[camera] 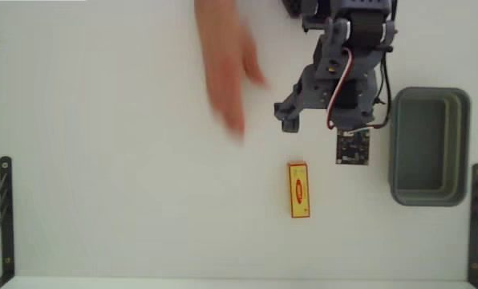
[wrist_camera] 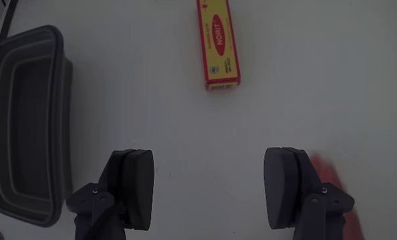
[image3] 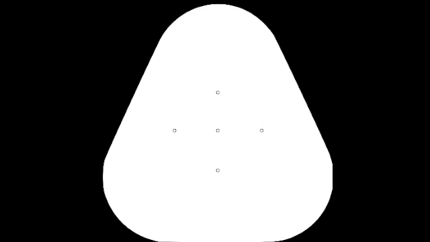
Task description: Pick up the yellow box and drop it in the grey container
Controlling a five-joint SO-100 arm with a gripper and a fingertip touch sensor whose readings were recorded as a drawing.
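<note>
Below my wide-open, empty gripper (wrist_camera: 208, 190) lies the yellow box (wrist_camera: 217, 41), well apart from the grey container (wrist_camera: 25, 127).

A bare tabletop robot test bench rather than a lived-in room: a plain white table (camera: 103, 201) fills the fixed view, black metal brackets (camera: 2, 217) clamp its lower left and right edges, and the small dark hobby arm (camera: 343, 64) enters at upper right.

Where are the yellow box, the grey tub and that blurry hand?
yellow box (wrist_camera: 218, 40): wrist view, red oval on its face.
grey container (camera: 430, 97): fixed view, top rim.
person's hand (camera: 223, 64): fixed view, back of hand.
</note>
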